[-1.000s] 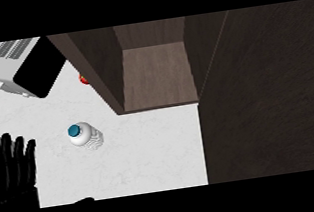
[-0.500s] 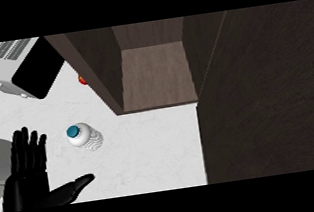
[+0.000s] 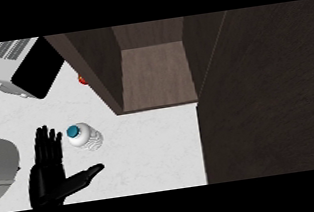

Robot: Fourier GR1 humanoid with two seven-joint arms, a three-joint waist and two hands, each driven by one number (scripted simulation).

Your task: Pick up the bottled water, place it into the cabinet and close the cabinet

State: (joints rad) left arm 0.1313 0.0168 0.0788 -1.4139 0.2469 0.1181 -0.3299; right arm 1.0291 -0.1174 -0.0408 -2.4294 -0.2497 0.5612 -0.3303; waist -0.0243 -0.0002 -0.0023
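The bottled water [image 3: 84,137] stands upright on the white counter [image 3: 151,149], seen from above so that its blue cap sits at the upper left of its clear ribbed body. It is the landmark for the rest.

Just left of the bottle is the left hand [image 3: 51,179], black, back facing up toward the view, its fingers [image 3: 46,143] straight and held together, pointing away from the robot. Their tips reach about level with the bottle's cap, very near it; whether they touch cannot be told. The thumb is spread wide to the right and lies on the near side of the bottle, apart from it. The hand is open and holds nothing; the bottle sits in the angle between fingers and thumb without being enclosed.

Beyond the bottle and to its right is the dark wooden cabinet [image 3: 103,70], its compartment open, with a brown shelf floor [image 3: 157,75] visible inside. The cabinet door [image 3: 273,91] stands open, a large dark panel well to the right of the bottle.

Beyond the bottle to the left a white and black appliance [image 3: 20,69] rests on the counter. A small red object [image 3: 82,79] lies against the cabinet's left wall, beyond the bottle.

The right hand does not show.
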